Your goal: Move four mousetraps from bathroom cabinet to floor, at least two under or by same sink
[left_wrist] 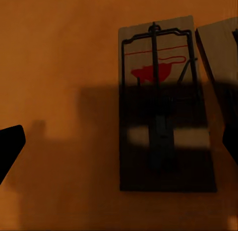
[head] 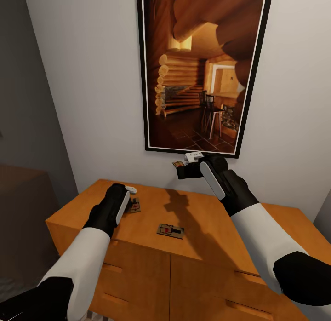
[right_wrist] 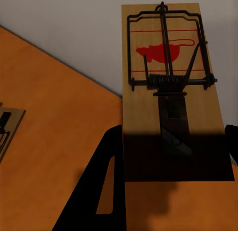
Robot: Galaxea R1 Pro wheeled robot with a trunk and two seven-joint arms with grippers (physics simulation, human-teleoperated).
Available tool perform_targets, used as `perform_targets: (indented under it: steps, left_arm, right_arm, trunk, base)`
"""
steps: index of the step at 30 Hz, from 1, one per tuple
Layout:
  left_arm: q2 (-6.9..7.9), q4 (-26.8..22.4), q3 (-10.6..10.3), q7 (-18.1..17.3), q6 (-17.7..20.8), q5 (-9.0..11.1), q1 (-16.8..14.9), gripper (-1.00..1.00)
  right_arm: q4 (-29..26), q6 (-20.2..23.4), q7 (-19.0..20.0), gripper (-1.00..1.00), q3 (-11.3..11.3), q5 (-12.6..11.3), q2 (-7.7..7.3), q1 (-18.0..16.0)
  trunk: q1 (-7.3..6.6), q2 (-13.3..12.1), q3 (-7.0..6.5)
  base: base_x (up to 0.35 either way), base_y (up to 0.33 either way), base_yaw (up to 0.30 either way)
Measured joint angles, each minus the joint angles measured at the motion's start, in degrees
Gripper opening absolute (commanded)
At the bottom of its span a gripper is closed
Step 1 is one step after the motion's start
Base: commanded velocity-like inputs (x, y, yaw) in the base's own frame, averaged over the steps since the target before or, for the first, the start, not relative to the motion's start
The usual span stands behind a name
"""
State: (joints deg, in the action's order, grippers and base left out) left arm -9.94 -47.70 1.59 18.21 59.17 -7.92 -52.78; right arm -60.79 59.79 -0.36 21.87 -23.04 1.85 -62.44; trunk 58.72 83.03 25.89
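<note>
Left pincer (head: 130,190) hangs low over the near-left part of the cabinet (head: 216,229) top, its black fingers spread apart and holding nothing; one fingertip (left_wrist: 9,146) shows dark at the edge of the left wrist view. Just beyond it, on the wood, lies a mousetrap (head: 134,204), flat, its wire bar and red printed mark plain in the left wrist view (left_wrist: 162,107). A second board's edge (left_wrist: 220,57) lies just beside that one, apart by a thin gap.

Further right, near the middle of the cabinet top, another mousetrap (head: 170,230) lies flat and alone, well apart from both grippers.

Right pincer (head: 180,169) is raised above the cabinet in front of the white wall (head: 82,82), just below the framed picture (head: 202,68) of a log cabin interior. Its fingers (right_wrist: 94,191) are clamped on the near end of a fourth mousetrap (right_wrist: 166,87), which sticks out past the fingertips, clear of the cabinet top.
</note>
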Motion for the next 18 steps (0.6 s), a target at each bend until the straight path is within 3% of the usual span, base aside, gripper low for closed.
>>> perform_targets:
  steps: [18]
  left_arm:
    - [0.00, 0.7, 0.0, 0.0, 0.0, 0.9, 0.0, 1.00]
  right_arm:
    - [0.0, 0.0, 0.1, -1.00, -0.4, 0.0, 0.00, 0.0]
  trunk:
    - [0.00, 0.0, 0.00]
  base:
    - [0.000, 0.000, 0.000]
